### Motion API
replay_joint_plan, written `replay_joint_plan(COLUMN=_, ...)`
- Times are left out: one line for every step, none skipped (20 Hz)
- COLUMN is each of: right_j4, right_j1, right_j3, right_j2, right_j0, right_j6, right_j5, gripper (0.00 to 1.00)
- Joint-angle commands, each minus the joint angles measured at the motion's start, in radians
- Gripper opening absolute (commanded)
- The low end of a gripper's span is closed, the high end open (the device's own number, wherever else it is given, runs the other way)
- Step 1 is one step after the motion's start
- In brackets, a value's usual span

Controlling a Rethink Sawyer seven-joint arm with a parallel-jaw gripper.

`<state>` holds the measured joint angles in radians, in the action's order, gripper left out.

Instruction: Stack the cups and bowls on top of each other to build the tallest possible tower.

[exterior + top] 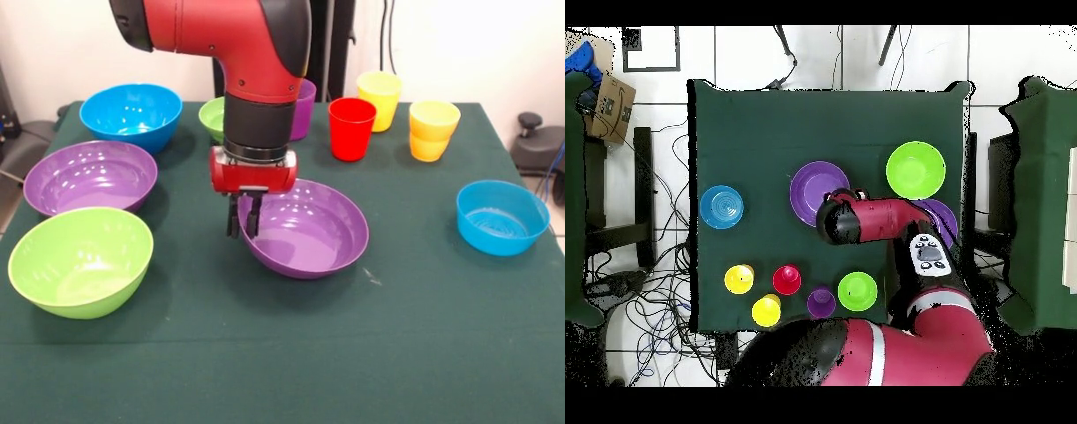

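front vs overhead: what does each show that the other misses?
Front only: the claw closed on the left rim of the tilted purple bowl; the large blue bowl; the second purple bowl in full.

Overhead only: the purple cup in full, plus the floor, cables and side tables around the green table.

Both: lime bowl, small blue bowl, small green bowl, red cup, two yellow cups. Nothing is stacked yet.

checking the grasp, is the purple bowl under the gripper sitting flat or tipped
Tipped. The purple bowl leans, its rim higher on the side where the gripper straddles it and its inside facing the camera.
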<state>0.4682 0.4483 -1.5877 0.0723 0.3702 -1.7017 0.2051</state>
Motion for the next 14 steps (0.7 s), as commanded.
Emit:
replay_joint_plan(right_j4=0.041, right_j1=-0.181, right_j3=-0.041, right_j2=0.090, right_j0=0.060, right_j6=0.019, right_j5=0.087, gripper=1.00)
replay_joint_plan(right_j4=0.042, right_j1=-0.181, right_j3=-0.035, right_j2=0.087, right_j0=0.056, right_j6=0.022, right_j5=0.096, gripper=1.00)
replay_joint_plan(right_j4=0.039, right_j1=-0.182, right_j3=-0.030, right_j2=0.089, right_j0=0.056, right_j6=0.023, right_j5=0.103, gripper=1.00)
replay_joint_plan(right_j4=0.036, right_j1=-0.184, right_j3=-0.029, right_j2=0.092, right_j0=0.058, right_j6=0.022, right_j5=0.104, gripper=1.00)
replay_joint_plan(right_j4=0.034, right_j1=-0.186, right_j3=-0.029, right_j2=0.089, right_j0=0.053, right_j6=0.014, right_j5=0.100, gripper=1.00)
replay_joint_plan(right_j4=0.032, right_j1=-0.184, right_j3=-0.032, right_j2=0.086, right_j0=0.048, right_j6=0.008, right_j5=0.100, gripper=1.00)
replay_joint_plan(right_j4=0.029, right_j1=-0.181, right_j3=-0.035, right_j2=0.082, right_j0=0.043, right_j6=0.003, right_j5=0.101, gripper=1.00)
replay_joint_plan(right_j4=0.029, right_j1=-0.175, right_j3=-0.040, right_j2=0.080, right_j0=0.041, right_j6=0.004, right_j5=0.104, gripper=1.00)
replay_joint_plan(right_j4=0.026, right_j1=-0.169, right_j3=-0.042, right_j2=0.081, right_j0=0.037, right_j6=0.004, right_j5=0.111, gripper=1.00)
replay_joint_plan(right_j4=0.025, right_j1=-0.164, right_j3=-0.047, right_j2=0.086, right_j0=0.040, right_j6=0.007, right_j5=0.114, gripper=1.00)
replay_joint_plan(right_j4=0.022, right_j1=-0.162, right_j3=-0.049, right_j2=0.089, right_j0=0.040, right_j6=0.006, right_j5=0.118, gripper=1.00)
replay_joint_plan(right_j4=0.019, right_j1=-0.156, right_j3=-0.054, right_j2=0.095, right_j0=0.044, right_j6=0.008, right_j5=0.121, gripper=1.00)
replay_joint_plan(right_j4=0.017, right_j1=-0.151, right_j3=-0.058, right_j2=0.101, right_j0=0.048, right_j6=0.011, right_j5=0.125, gripper=1.00)
replay_joint_plan(right_j4=0.014, right_j1=-0.143, right_j3=-0.064, right_j2=0.107, right_j0=0.052, right_j6=0.014, right_j5=0.133, gripper=1.00)
